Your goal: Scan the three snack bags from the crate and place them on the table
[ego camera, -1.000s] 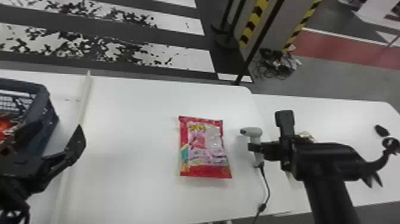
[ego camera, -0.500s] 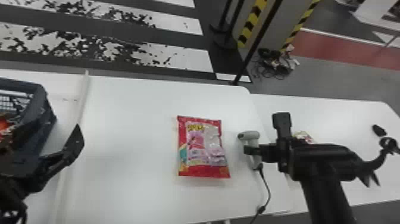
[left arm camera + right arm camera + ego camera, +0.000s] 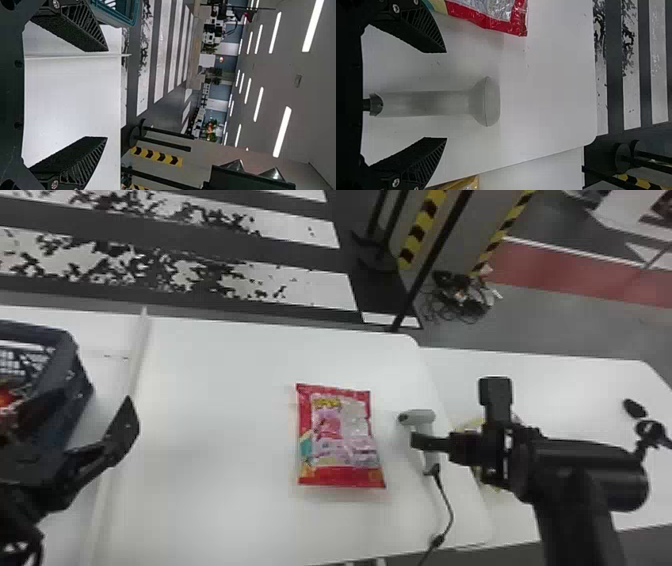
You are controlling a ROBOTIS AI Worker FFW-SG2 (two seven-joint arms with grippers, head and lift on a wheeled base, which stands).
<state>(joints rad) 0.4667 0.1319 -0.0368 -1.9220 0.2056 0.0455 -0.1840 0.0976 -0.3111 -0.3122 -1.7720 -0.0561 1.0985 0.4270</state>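
R end effector [image 3: 446, 95] has just opened approx. ½ s on, fingers spread either side of scanner [image 3: 427, 103]; release, prob. post-scan. Red bag [image 3: 340, 435] flat on desk [image 3: 225, 415], L of scanner; yellow bag [image 3: 464, 184] to its R. Moving red bag likely next. L end effector [image 3: 107, 94] open, well L of scanner, nr crate [image 3: 70, 340].

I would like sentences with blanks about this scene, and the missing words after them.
In the right wrist view, the scanner appears ____ the open fingers of the right pincer.
The far edge of the snack bag mid-table is coloured ____.
The crate stands at the robot's ____ side.
Missing words: between; red; left.
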